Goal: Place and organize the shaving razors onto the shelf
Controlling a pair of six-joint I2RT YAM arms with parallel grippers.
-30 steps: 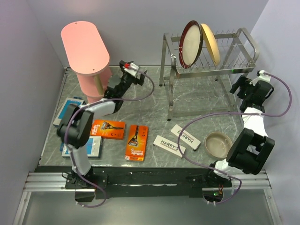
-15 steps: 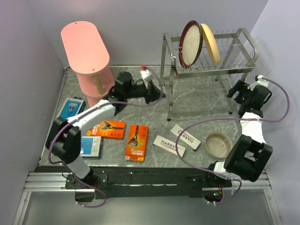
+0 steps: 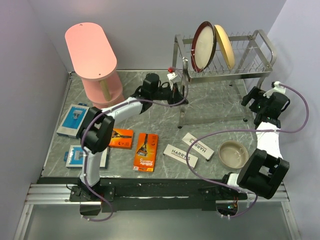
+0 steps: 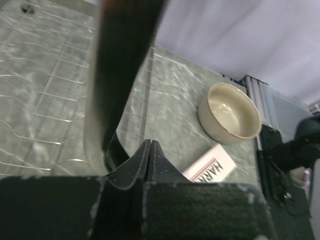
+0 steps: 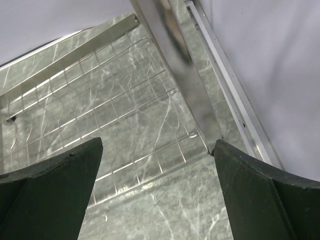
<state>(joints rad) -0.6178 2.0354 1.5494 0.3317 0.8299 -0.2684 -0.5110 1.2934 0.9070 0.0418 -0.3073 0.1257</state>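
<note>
Pink was where we wanted to be, and the shelf (image 3: 92, 55) stood far left with no pack showing on its top. All six razors lay flat on the table (image 3: 160, 125): two blue cards (image 3: 73, 120) at the left edge, two orange cards (image 3: 145, 151) near the middle, and two white boxes (image 3: 180, 155) just beside the bowl (image 3: 233, 154). And the left claw (image 3: 180, 97)? Out by a leg of the dish rack (image 3: 225, 70), pinched fully shut on nothing at all. The right claw (image 3: 250, 97) hung spread wide at the rack's far end, also empty-handed.

So we judged the pick not yet begun. Done well, it called for spreading the fingers first, dropping over a white box, the nearest pack, and pinching across its narrow width. The flat cards would likely need lifting by an edge.

From above we got the whole layout but not the fingertips. The left wrist view gave us those fingertips (image 4: 145, 150) pressed together, with one white box and the bowl beyond them. The right wrist view offered only rack wire between wide-set fingers (image 5: 50, 190).
</note>
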